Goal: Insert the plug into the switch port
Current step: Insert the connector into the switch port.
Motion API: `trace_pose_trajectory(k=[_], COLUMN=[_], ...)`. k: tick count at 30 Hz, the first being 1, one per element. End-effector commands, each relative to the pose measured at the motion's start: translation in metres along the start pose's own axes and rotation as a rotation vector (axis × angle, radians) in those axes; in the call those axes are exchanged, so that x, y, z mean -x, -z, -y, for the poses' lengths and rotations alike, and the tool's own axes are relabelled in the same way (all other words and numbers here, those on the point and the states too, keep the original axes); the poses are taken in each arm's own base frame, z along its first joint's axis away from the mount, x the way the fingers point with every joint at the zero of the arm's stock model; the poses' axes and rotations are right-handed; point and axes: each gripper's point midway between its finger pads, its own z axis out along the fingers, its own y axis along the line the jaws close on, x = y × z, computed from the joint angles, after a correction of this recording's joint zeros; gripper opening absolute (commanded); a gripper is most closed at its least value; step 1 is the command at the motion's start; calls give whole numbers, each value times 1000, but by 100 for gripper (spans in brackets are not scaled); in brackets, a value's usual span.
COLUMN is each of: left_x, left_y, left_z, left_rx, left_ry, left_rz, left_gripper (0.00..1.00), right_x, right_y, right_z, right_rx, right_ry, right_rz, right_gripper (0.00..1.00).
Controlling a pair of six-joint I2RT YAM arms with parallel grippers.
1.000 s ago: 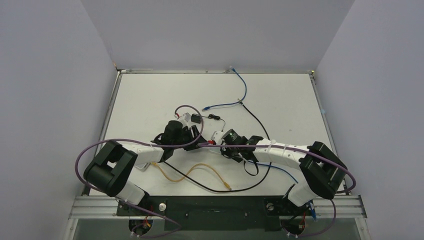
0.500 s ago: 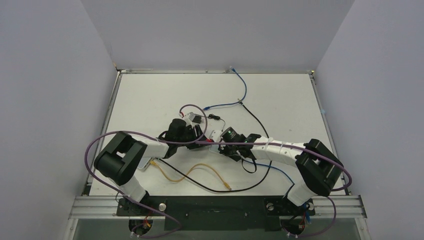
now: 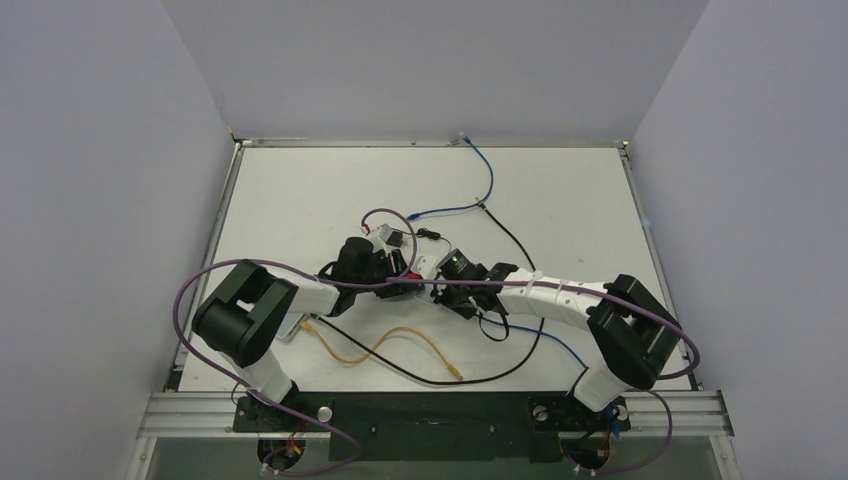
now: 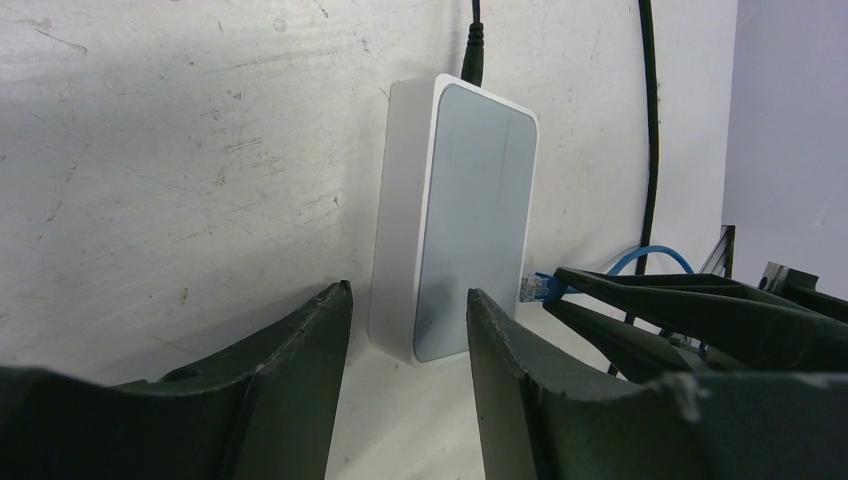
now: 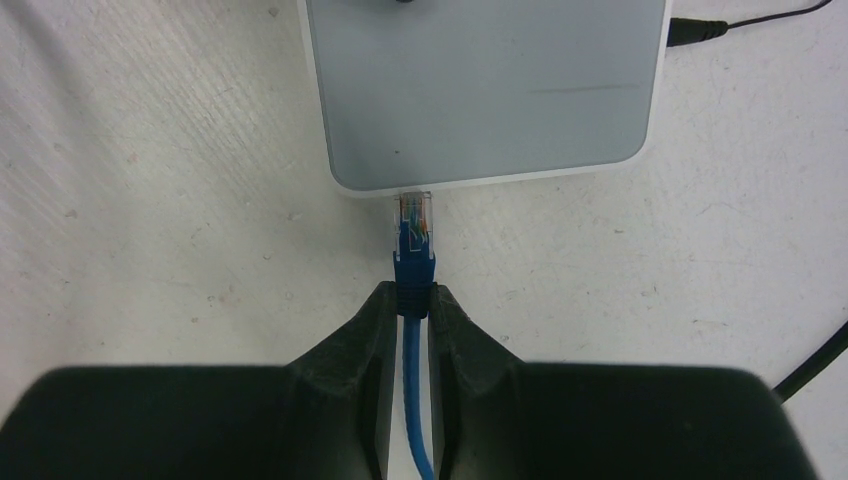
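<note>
The switch is a flat white box with a pale grey face (image 5: 485, 90) lying on the table. It also shows in the left wrist view (image 4: 470, 220) and the top view (image 3: 426, 267). My right gripper (image 5: 413, 295) is shut on the blue boot of the plug (image 5: 413, 230). The clear tip of the plug touches the box's near narrow edge, and most of the clear head shows outside it. The port itself is hidden. My left gripper (image 4: 408, 295) is open, with one finger on each side of the box's near end. The plug shows to its right (image 4: 537, 288).
A black power lead (image 4: 475, 40) enters the box's far end. On the table lie a yellow cable (image 3: 385, 345), a long black cable (image 3: 520, 250), a blue cable (image 3: 487, 180) at the back and a small black adapter (image 3: 395, 238).
The left arm has moved only slightly, its gripper already at the box. The right gripper has moved slightly left towards the box with the plug.
</note>
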Motion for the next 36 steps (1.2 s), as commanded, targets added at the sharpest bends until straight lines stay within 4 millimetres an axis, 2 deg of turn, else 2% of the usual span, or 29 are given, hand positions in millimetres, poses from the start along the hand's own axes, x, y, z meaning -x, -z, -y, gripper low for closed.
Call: trace_pose_trajectory(k=[1,23,31,36], left_x=[9,3,1,0], left_y=[-4,-8,-6,-6], left_z=[17,12,11,9], left_rx=[-64,-66,-64,-63], left_ry=[-33,-26,-27,-26], left_rz=[19,3,2,3], left_gripper=[43,42,41,41], right_x=[20,18,18,21], right_y=[0,4,21,26], right_z=[4,3,13,7], right_rx=[2,-32,-86,-79], right_ry=[-21,-62,-97,-138], right_rz=[43,38,5,14], right_gripper=[0,0,0,0])
